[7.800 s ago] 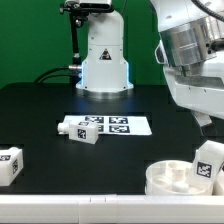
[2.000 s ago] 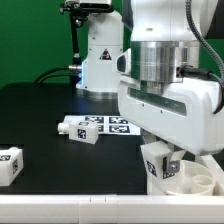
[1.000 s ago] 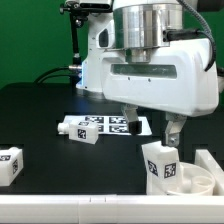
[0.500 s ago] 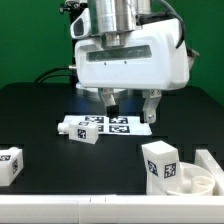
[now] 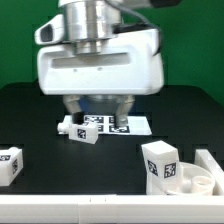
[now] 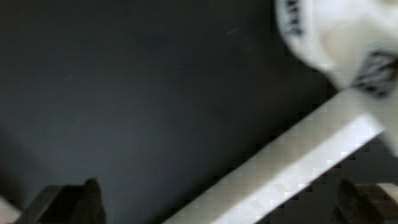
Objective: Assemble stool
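Exterior view: gripper [image 5: 97,112] hangs wide open, holding nothing, in front of the marker board [image 5: 138,128] near a lying leg [image 5: 78,129], while an upright leg [image 5: 162,165] stands on the round seat [image 5: 205,182].

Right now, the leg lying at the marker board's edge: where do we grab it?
Probably mid-length, across its two long side faces, coming from straight above. The leg lies flat on the table with its top bare, and the open gripper hangs nearer the camera than it.
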### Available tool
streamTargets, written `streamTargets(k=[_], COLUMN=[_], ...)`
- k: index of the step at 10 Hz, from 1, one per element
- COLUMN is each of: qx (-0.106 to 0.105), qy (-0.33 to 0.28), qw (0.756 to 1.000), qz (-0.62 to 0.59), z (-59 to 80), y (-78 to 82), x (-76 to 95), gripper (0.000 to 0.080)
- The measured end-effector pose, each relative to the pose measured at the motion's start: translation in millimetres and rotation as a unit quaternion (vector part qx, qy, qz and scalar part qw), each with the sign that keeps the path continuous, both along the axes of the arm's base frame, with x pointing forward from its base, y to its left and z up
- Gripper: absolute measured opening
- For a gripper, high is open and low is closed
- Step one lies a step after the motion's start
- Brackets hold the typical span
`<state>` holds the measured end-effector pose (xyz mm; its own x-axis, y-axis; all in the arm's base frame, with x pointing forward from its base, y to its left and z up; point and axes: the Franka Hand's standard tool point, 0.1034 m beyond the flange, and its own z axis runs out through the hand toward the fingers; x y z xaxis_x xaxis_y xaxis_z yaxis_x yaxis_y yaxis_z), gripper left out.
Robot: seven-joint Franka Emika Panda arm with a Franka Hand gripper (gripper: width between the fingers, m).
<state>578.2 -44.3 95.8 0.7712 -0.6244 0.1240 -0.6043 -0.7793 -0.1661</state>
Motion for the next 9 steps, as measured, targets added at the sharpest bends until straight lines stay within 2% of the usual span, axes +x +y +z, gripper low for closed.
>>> streamTargets(k=[1,5,7,9], qx=[0.003,0.002,-0.013,-0.019], qy=[0.001,0.002,-0.002,-0.009], qw=[1.0,1.0,0.997,0.996], qz=[0.003,0.004,0.079,0.091], z=[1.4,0.3,1.3,3.9], y=[5.4,5.0,2.3,3.4], x=[2.1,1.7,-2.0,-6.5], gripper=[0.0649,0.0649,0.0649,0.0649])
